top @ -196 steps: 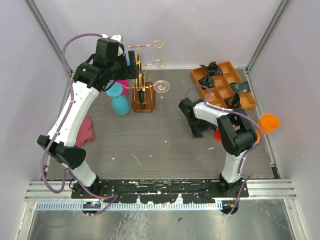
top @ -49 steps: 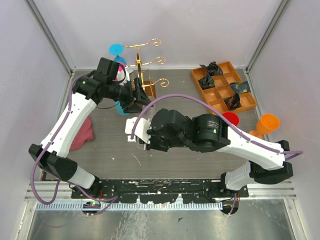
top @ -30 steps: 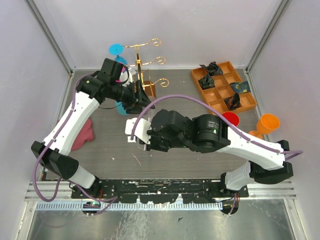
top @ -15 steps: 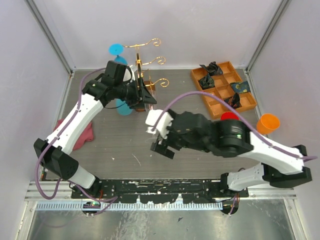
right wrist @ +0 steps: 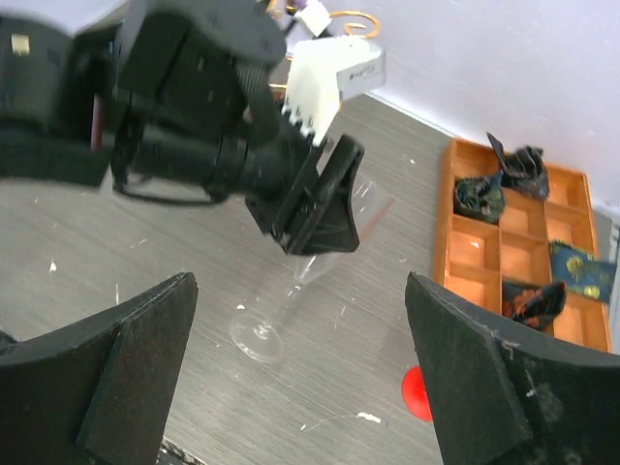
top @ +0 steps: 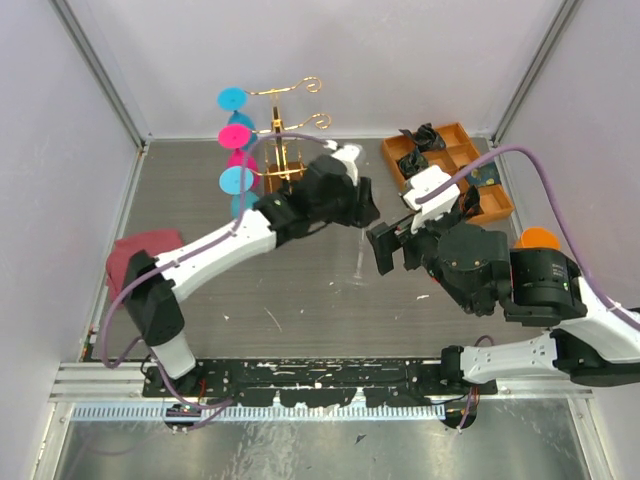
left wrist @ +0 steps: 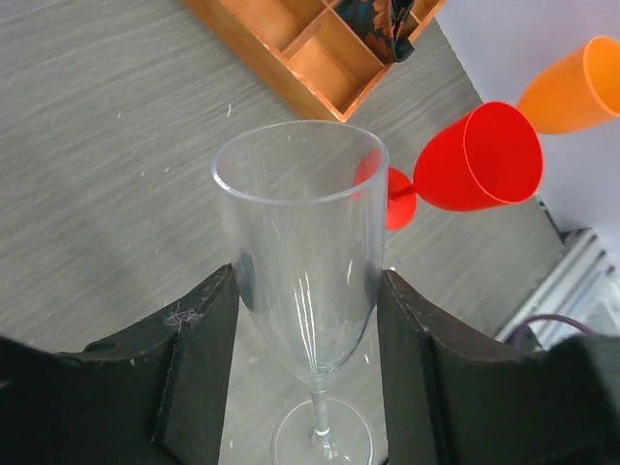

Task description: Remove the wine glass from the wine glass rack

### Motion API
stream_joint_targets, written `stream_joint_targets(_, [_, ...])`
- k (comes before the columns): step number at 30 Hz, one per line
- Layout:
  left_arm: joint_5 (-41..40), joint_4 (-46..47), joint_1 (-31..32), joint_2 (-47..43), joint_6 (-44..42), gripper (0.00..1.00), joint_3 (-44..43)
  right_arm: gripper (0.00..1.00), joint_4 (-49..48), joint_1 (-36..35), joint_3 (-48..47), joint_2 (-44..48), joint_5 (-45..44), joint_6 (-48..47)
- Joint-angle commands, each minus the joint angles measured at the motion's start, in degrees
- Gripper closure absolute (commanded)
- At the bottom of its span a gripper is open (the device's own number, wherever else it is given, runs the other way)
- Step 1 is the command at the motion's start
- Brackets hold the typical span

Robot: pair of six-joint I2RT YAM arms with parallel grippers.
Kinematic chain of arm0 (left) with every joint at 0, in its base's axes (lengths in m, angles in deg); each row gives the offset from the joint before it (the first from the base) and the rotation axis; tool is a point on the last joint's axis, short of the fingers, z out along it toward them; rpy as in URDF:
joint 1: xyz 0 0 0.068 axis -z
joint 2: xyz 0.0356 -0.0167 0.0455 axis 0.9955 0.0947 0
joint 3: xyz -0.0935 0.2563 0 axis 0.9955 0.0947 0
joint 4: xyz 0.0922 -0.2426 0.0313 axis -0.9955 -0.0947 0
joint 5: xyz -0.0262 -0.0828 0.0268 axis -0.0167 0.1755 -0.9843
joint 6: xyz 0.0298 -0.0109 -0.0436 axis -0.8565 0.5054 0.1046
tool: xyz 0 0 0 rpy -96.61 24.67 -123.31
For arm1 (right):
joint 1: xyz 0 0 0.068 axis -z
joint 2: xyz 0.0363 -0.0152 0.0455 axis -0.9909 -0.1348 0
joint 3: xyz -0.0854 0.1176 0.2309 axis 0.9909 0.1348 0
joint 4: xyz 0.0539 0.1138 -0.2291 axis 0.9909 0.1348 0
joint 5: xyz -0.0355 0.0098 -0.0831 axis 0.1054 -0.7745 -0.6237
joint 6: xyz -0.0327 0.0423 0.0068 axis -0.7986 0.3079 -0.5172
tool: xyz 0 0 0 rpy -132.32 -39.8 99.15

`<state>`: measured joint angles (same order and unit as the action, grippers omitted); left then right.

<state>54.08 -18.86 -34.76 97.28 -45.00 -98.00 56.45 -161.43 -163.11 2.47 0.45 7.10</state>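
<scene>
Left gripper [left wrist: 302,300] clamped on the bowl of the glass [left wrist: 300,194]; right gripper [right wrist: 310,387] spread wide, holding nothing.
Glass is off the rack [top: 283,150], tilted over the grey table [top: 300,290] near the tray [top: 440,175]; foot contact cannot be told. White walls [top: 400,60] enclose the cell.

Wine glass [left wrist: 300,242]: clear, smooth, glossy. My left gripper [left wrist: 308,320] holds it with fingers [left wrist: 199,368] of matt black plastic. Table [left wrist: 97,145] beneath the glass: grey, matt, grained, white scuffs. Red goblet [left wrist: 480,155] beside the glass: glossy plastic. Wine glass rack [top: 278,135] behind the glass: shiny gold wire.
</scene>
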Motion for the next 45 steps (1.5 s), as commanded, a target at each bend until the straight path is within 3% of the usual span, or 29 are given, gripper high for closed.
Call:
stream_joint_targets(1, [-13.81, 20.21, 2.36, 3.93, -5.62, 0.65, 2.85, 0.06, -2.55, -0.29, 1.54, 2.46, -12.38, 10.69])
stream_joint_targets(6, [-22.73, 30.00, 4.27, 12.35, -11.52, 0.75, -1.02, 0.06, -1.94, -0.32, 4.94, 5.55, -16.33, 18.40])
stream_joint_targets(9, [-27.74, 42.63, 5.42, 17.89, -19.11, 0.85, -1.34, 0.06, -0.48, -0.27, 5.22, 6.45, -18.78, 20.73])
stream_joint_targets(13, [-31.13, 62.76, 7.37, 24.95, -30.34, 0.79, -0.91, 0.06, -0.06, -0.35, 5.25, 9.00, -21.60, 21.22])
stream_joint_targets(15, [-32.27, 67.47, 7.95, 28.27, -33.95, 0.78, -3.14, 0.06, -0.04, -0.26, 5.51, 10.53, -22.87, 21.20])
stream_joint_targets(22, [-30.81, 73.64, 8.06, 34.29, -34.38, 0.77, -7.65, 0.06, 0.24, -0.32, 7.22, 14.47, -24.48, 21.41])
stream_joint_targets(32, [-32.26, 75.14, 10.05, 40.04, -33.73, 0.72, -13.84, 0.07, 5.10, -0.29, 5.16, 16.99, -25.06, 22.52])
stream_joint_targets(45, [-35.70, 79.62, 11.88, 43.41, -36.70, 0.67, -10.55, 0.09, 7.54, -0.34, 5.20, 19.33, -25.44, 23.93])
